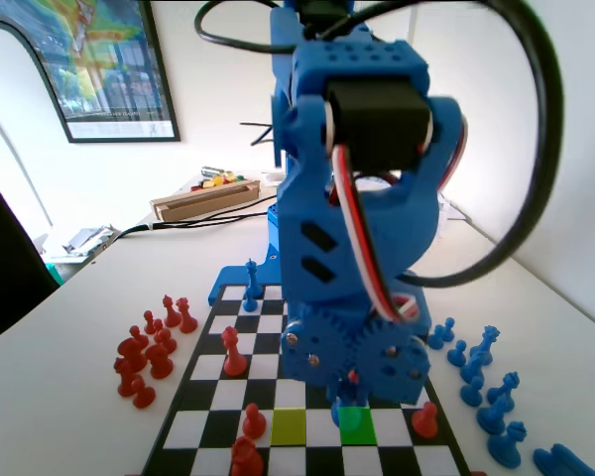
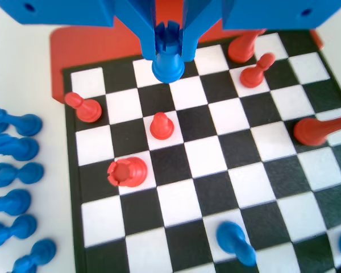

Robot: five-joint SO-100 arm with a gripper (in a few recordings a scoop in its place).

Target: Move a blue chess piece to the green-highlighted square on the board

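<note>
Hand [image 2: 168,48] clamped on blue chess piece [image 2: 168,57] | low over green-highlighted square [image 1: 356,426] | held upright for set-down on board [image 2: 244,148]

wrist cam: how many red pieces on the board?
6: pawn at the left edge, pawn near centre, rook lower left of it, tall piece at upper right, pawn beside it, piece at the right edge. The claw, shut on the blue chess piece, may hide more.
</note>
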